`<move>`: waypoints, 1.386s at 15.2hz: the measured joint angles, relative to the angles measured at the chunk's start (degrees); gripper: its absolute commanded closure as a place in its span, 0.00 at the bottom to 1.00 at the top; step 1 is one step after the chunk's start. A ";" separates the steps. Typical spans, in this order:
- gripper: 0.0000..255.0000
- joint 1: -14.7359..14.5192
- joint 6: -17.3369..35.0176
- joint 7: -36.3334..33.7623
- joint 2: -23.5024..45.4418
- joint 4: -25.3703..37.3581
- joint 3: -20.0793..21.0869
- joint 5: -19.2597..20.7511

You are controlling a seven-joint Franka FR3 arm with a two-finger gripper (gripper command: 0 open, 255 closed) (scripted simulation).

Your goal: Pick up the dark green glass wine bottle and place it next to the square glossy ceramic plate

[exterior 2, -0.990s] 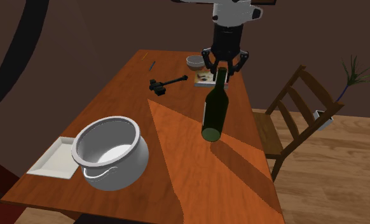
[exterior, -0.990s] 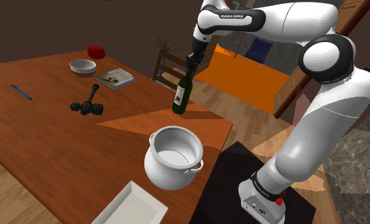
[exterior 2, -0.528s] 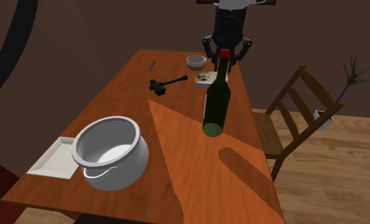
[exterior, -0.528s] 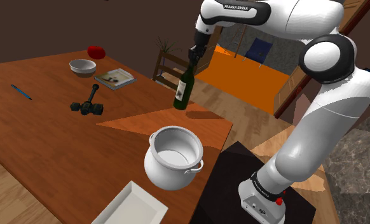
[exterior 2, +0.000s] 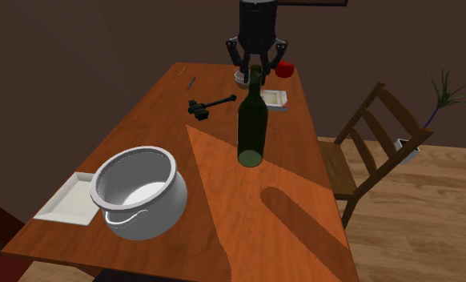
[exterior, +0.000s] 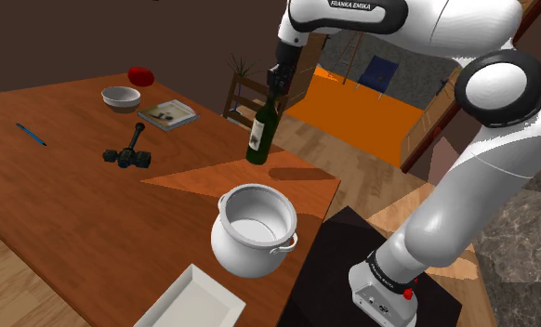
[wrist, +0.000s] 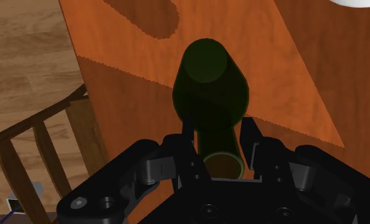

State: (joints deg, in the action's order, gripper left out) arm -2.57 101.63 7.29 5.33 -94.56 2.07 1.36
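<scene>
From where I stood, the all-black two-finger gripper (exterior: 275,90) (exterior 2: 255,72) (wrist: 219,145) was pinching the neck of the dark green glass wine bottle (exterior: 258,136) (exterior 2: 253,126) (wrist: 210,89) just below its mouth. One black finger (wrist: 250,135) pressed against each side of the neck. The bottle hung straight beneath the hand, clear of the reddish-brown wooden table (exterior: 69,204) (exterior 2: 223,232). It leaned a little, and its shadow lay on the boards off to one side. A white label showed on its body in the shoulder view.

The square glossy white plate (exterior: 192,302) (exterior 2: 66,200) lay at the table's corner nearest the stand, well apart from the bottle. The round white metal pot with a loop handle (exterior: 253,228) (exterior 2: 138,191) stood just beside the plate, between it and the bottle.

Beyond the bottle, towards the far end of the table, were several other things:
- a black dumbbell-like tool (exterior: 129,150) (exterior 2: 210,106)
- a thin book (exterior: 168,113) (exterior 2: 273,98)
- a small pale bowl (exterior: 120,97)
- a red rounded object (exterior: 141,74) (exterior 2: 284,69)
- a blue pen (exterior: 32,134)

A brown wooden slat-backed chair (exterior 2: 375,136) (wrist: 41,146) stood on the floor close to the table's long edge, on the side the bottle hung nearer to.
</scene>
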 measured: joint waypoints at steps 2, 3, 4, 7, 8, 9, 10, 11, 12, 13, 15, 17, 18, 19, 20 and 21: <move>1.00 -1.26 -0.25 -2.32 -0.92 -0.71 1.05 0.13; 1.00 -1.94 -0.07 -3.60 -1.36 -1.36 1.63 0.20; 1.00 -2.64 0.09 -4.91 -1.91 -2.11 2.24 0.23; 1.00 -4.61 -0.10 -8.67 -3.18 -3.28 4.02 0.31; 1.00 -5.42 0.43 -10.22 -3.68 -4.36 4.77 0.32; 1.00 -6.19 0.24 -11.73 -3.80 -4.34 5.50 0.37; 1.00 -6.76 0.51 -12.87 -3.92 -4.74 6.04 0.41; 1.00 -7.40 0.42 -14.12 -4.13 -4.90 6.65 0.41; 1.00 -7.98 -0.01 -15.29 -4.00 -4.39 7.21 0.48; 1.00 -8.74 -0.15 -16.75 -4.06 -4.32 7.93 0.52; 1.00 -10.15 -0.14 -19.53 -4.35 -4.72 9.29 0.56; 1.00 -11.44 -0.52 -22.11 -3.87 -3.96 10.54 0.75; 1.00 -12.31 -0.86 -23.78 -2.84 -2.65 11.34 1.04; 1.00 -12.97 -1.10 -25.04 -2.33 -1.99 11.94 1.21; 1.00 -13.77 -0.73 -26.57 -2.07 -2.16 12.64 1.36; 1.00 -14.43 -0.67 -27.84 -1.82 -2.05 13.22 1.48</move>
State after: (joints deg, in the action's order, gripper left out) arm -17.00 100.95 -20.55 3.51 -96.61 15.29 2.84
